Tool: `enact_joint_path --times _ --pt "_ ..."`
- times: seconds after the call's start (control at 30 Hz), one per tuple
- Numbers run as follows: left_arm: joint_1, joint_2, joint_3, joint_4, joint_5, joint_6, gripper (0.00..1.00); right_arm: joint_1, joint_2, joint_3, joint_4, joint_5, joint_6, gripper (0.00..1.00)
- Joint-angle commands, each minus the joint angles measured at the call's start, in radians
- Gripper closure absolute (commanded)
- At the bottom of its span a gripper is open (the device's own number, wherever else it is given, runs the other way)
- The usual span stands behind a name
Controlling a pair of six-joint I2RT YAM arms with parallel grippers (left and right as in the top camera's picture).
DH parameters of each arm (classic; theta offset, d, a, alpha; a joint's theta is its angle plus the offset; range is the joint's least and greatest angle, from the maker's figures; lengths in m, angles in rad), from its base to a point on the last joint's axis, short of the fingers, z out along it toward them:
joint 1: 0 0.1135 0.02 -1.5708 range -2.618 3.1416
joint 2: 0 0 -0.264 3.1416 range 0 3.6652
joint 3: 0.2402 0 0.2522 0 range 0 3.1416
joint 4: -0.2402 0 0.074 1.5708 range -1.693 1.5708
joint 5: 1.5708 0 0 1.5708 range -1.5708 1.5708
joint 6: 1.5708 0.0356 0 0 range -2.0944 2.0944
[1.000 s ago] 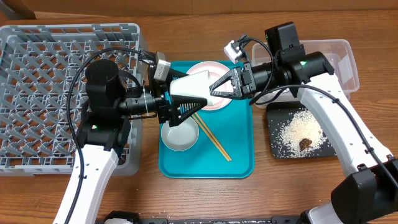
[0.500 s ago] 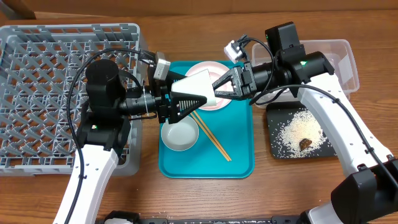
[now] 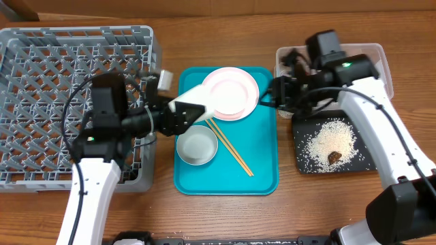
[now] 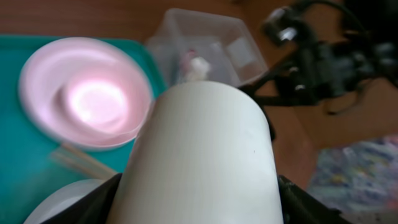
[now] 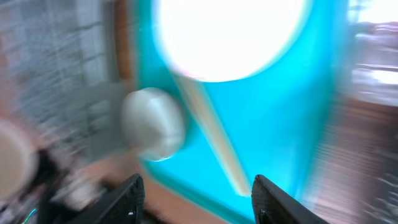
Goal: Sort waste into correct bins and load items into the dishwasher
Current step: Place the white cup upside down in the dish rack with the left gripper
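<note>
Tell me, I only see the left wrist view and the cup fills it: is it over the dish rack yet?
Observer: Not yet. The left gripper holds the white cup over the teal tray's left edge, with the grey rack to its left.
Operator: Is the right gripper carrying anything?
Observer: No, the right gripper is open and empty, near the tray's right edge.
Operator: Where's the rice?
Observer: The rice lies in the black tray with a brown lump.

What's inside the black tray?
Loose white rice grains and a small brown food lump lie in the black tray. The right arm covers part of its right side, so that bit is hidden.
</note>
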Motion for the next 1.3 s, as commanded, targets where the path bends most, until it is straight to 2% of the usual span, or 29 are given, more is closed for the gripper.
enact_joint_path --times 0.0,0.1,0.17,0.4,0.7,0.77,0.83,0.93,1.0,1.1,1.27 --pt "0.114 -0.035 0.039 -0.137 -0.244 0.055 0.96 -0.079 -0.085 0.009 -0.054 0.345 -0.007 0.42" --pt "0.235 -0.047 0.075 -0.268 -0.358 0.055 0.96 -0.145 -0.163 0.009 -0.096 0.464 -0.007 0.37" --pt "0.329 -0.048 0.102 -0.352 -0.503 0.055 0.96 -0.198 -0.214 0.009 -0.119 0.483 -0.006 0.27" --pt "0.499 -0.027 0.105 -0.445 -0.867 0.021 0.96 -0.27 -0.25 0.008 -0.151 0.419 -0.006 0.26" --pt "0.519 0.11 0.105 -0.381 -0.942 0.013 0.93 -0.267 -0.248 0.007 -0.171 0.415 -0.006 0.27" --pt "0.52 0.159 0.105 -0.367 -0.944 0.013 0.83 -0.267 -0.248 0.007 -0.173 0.415 -0.006 0.27" --pt "0.52 0.196 0.105 -0.357 -0.944 0.013 0.78 -0.267 -0.248 0.007 -0.173 0.415 -0.006 0.27" --pt "0.52 0.251 0.105 -0.334 -0.916 0.013 0.49 -0.267 -0.248 0.007 -0.175 0.415 -0.006 0.27" --pt "0.52 0.269 0.105 -0.323 -0.893 0.013 0.23 -0.267 -0.248 0.007 -0.179 0.415 -0.006 0.27" --pt "0.52 0.27 0.11 -0.312 -0.887 0.013 0.0 -0.267 -0.248 0.007 -0.185 0.415 -0.006 0.27" --pt "0.517 0.205 0.155 -0.327 -0.763 0.016 0.0 -0.267 -0.248 0.007 -0.194 0.415 -0.006 0.25"
